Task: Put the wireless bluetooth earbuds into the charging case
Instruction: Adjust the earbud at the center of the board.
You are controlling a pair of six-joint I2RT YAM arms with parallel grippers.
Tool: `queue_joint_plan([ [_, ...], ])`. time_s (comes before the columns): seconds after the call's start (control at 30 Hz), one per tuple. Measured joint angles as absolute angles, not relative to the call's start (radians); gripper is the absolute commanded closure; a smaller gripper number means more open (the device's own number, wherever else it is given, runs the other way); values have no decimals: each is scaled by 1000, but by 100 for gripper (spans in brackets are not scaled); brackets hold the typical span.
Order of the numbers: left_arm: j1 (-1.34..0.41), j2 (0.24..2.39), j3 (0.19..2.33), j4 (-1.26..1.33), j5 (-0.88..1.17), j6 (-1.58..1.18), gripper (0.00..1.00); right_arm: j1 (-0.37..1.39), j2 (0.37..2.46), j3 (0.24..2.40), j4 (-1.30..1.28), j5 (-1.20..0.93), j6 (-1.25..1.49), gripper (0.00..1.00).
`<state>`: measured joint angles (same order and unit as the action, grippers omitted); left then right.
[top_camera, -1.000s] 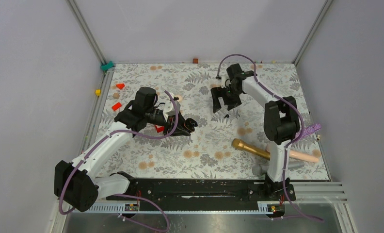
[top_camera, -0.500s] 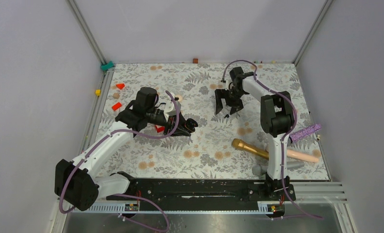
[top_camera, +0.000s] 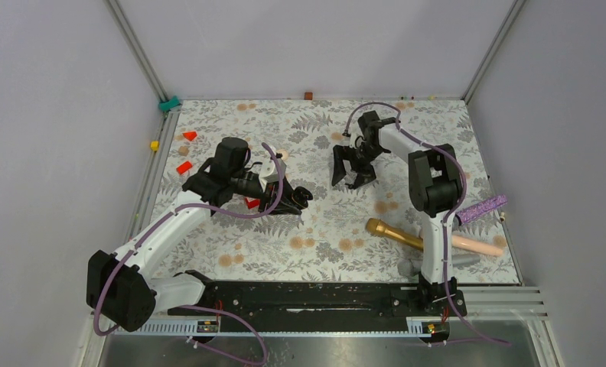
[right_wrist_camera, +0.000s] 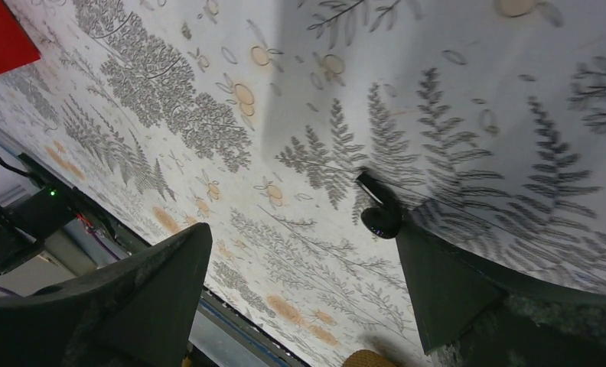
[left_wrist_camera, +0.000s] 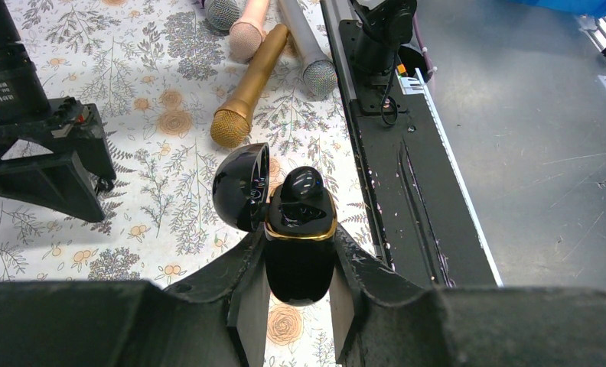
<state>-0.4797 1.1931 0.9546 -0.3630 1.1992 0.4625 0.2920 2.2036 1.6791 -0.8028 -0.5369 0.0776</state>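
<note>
Charging case point(left_wrist_camera: 299, 274): you hold it upright over the floral mat point(top_camera: 323, 248), to the left of the gold microphone point(top_camera: 394, 234); its lid point(left_wrist_camera: 242, 186) hangs open to one side, so the mouth is free

Left gripper point(top_camera: 291, 200): clenched on the case; the fingers press its two smooth sides just below the gold rim

Seated bud point(left_wrist_camera: 303, 186): what looks like one black earbud stands in the case mouth, proud of the rim; you cannot tell whether it is fully home

Loose earbud point(right_wrist_camera: 379, 212): a glossy black bud with a short stem lies on the mat, beyond the head of the gold microphone; it sits between your right fingers, just beside one of them

Right gripper point(right_wrist_camera: 304, 243): spread wide and empty; it hangs low over the mat and straddles the loose bud

How the bud will handle: judge it very light, hard and slick; a rounded shell this small is likely to squirt sideways out of a careless pinch, or skid across the mat if one finger reaches it first

Where to take hold: centre the bud between the fingers before you close; grip across the bulbous body rather than the thin stem, and leave the stem clear, since that end probably has to enter the well

How the case will handle: stiff, smooth-shelled and probably slippery; the hinged lid could swing shut if nudged; the low side grip looks sound for receiving a bud from above
</note>
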Motion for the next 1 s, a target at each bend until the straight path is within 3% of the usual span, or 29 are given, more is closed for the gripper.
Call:
queue_joint_plan([
  [1.0,-480,1193,955,-363,1198,463,100,405,2199,1713,-795,-287,139,1],
])
